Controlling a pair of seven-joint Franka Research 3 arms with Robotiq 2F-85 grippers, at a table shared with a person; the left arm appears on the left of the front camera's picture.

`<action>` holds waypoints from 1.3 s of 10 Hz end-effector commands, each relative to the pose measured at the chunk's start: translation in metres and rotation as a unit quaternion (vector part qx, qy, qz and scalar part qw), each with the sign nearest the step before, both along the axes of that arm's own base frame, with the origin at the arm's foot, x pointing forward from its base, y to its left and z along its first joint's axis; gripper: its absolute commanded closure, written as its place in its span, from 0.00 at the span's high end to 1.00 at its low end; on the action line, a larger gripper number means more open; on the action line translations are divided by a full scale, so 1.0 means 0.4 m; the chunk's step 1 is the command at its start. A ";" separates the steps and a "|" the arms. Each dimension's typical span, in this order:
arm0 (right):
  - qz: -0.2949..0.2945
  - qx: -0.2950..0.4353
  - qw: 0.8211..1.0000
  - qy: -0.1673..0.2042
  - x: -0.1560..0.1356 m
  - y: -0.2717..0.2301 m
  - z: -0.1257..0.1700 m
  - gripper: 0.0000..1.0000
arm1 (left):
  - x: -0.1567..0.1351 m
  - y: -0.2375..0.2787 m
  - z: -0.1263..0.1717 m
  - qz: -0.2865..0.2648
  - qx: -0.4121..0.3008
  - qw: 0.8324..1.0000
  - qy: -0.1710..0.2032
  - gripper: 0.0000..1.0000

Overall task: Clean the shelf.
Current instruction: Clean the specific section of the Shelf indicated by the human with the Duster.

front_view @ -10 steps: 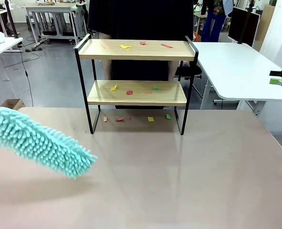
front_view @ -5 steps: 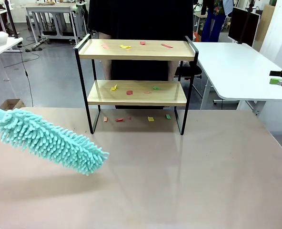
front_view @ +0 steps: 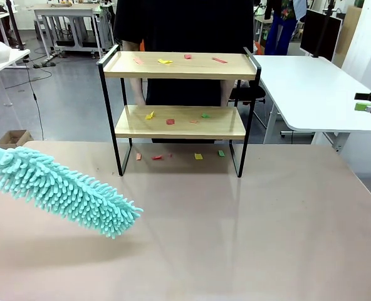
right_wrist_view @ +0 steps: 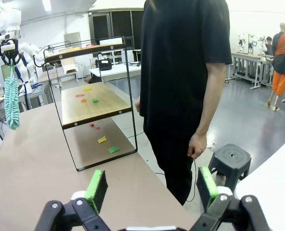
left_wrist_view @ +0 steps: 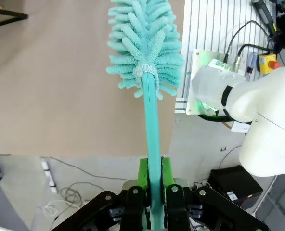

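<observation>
**Duster Gripped, Shelf Littered**

The left gripper [left_wrist_view: 152,168] pinches the handle of the teal duster [front_view: 66,191], whose head is over the near-left table [front_view: 267,238]. The right gripper [right_wrist_view: 152,185] has its jaws spread and empty. The shelf [front_view: 235,66] stands toward the table's far edge, with paper scraps [front_view: 165,61] on both boards. A person [front_view: 185,25] stands behind it.

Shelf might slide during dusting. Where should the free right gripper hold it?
Probably the shelf's right front post, coming from the robot's right: a thin upright bar suits the right gripper's open jaws, away from the duster.
</observation>
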State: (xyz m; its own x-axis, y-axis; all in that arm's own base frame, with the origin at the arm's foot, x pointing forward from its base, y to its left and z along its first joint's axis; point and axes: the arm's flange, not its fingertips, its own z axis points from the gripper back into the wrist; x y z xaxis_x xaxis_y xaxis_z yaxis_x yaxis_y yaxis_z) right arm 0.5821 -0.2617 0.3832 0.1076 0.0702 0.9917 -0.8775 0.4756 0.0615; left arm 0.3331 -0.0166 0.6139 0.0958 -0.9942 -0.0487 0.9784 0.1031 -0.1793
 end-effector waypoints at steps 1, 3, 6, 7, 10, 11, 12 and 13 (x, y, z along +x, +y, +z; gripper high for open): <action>0.002 -0.001 1.000 -0.004 0.003 0.007 0.009 1.00 | -0.003 0.005 0.007 -0.003 0.002 1.000 0.002 0.13; 0.002 -0.001 1.000 -0.004 0.003 0.007 0.009 1.00 | -0.003 0.005 0.007 -0.003 0.002 1.000 0.002 0.13; 0.002 -0.001 1.000 -0.004 0.003 0.007 0.009 1.00 | -0.003 0.005 0.007 -0.003 0.002 1.000 0.002 0.13; 0.002 -0.001 1.000 -0.004 0.003 0.007 0.009 1.00 | -0.003 0.005 0.007 -0.003 0.002 1.000 0.002 0.13; 0.002 -0.001 1.000 -0.004 0.003 0.007 0.009 1.00 | -0.003 0.005 0.007 -0.003 0.002 1.000 0.002 0.13; 0.002 -0.001 1.000 -0.004 0.003 0.007 0.009 1.00 | -0.003 0.005 0.007 -0.003 0.002 1.000 0.002 0.13; 0.002 -0.001 1.000 -0.004 0.003 0.007 0.009 1.00 | -0.003 0.005 0.007 -0.003 0.002 1.000 0.002 0.13; 0.002 -0.001 1.000 -0.004 0.003 0.007 0.009 1.00 | -0.003 0.005 0.007 -0.003 0.002 1.000 0.002 0.13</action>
